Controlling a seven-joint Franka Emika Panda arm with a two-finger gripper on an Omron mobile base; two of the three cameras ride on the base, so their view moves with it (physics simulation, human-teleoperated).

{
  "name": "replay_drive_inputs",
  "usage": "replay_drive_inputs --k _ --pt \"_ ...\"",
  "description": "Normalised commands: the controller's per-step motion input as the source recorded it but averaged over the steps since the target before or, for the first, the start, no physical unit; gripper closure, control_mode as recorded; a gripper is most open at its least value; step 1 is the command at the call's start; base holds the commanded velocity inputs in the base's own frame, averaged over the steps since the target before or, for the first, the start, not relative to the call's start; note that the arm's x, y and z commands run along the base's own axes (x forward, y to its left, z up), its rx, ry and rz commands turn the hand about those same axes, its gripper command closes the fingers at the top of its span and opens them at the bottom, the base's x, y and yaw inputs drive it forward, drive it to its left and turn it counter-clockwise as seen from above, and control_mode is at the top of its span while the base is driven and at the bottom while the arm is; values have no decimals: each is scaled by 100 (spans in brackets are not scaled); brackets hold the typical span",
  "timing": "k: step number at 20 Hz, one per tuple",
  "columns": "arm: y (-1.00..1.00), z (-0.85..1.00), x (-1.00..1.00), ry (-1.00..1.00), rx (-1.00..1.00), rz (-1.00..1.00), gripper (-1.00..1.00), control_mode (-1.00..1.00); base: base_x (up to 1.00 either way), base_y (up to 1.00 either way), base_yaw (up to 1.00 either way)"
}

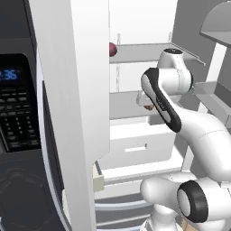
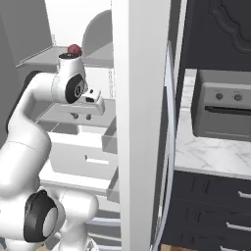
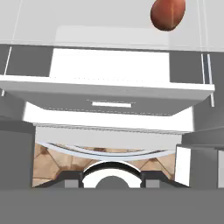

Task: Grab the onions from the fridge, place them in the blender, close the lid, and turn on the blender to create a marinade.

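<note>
Microwave [image 1: 16,103]: black, at the left edge of the left base view, cut off by the frame; a blue clock display and a keypad show, the clock digits ending in 36.
Fridge [image 1: 76,90]: open; its pale side panel stands upright through the middle of both base views and hides much of the interior.
Onion, upper shelf [image 1: 112,49]: dark maroon bulb at the left end of the shelf [image 1: 149,53], half hidden behind the fridge panel; in the right base view only its top [image 2: 74,49] shows above the arm's wrist.
Onion, hand view [image 3: 168,14]: reddish-brown, at the top right, cropped by the upper edge; which shelf it lies on cannot be told.
White drawer [image 1: 135,146]: below the shelves, with a slot handle on its front; also seen in the hand view [image 3: 109,89].
Arm [image 1: 180,113]: reaches into the fridge at mid-shelf height.
Gripper [image 2: 81,116]: two short stubs under the hand, just over a shelf edge; fingertips too small and hidden to judge, so its opening cannot be told, nor whether it holds anything.
Oven [image 2: 223,110]: grey, on the marble worktop [image 2: 206,154] at right, cut off by the frame.
</note>
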Motion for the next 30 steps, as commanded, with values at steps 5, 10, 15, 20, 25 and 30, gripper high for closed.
replay_drive_inputs --k 5,10,15,20,25,30 --pt "8 -26 -9 -7 -3 1 -100 -100 0 0 0" --pt "-20 -11 -39 -20 -14 3 -100 -100 0 0 0" --pt "-49 3 -3 0 -12 -6 -100 -100 0 0 0" --pt "-73 -2 0 1 -3 -2 -100 -100 0 0 0" --pt "-79 -7 -2 0 -1 0 -100 -100 0 0 0" --pt "-68 -10 -20 0 -3 -1 -100 -100 0 0 0"
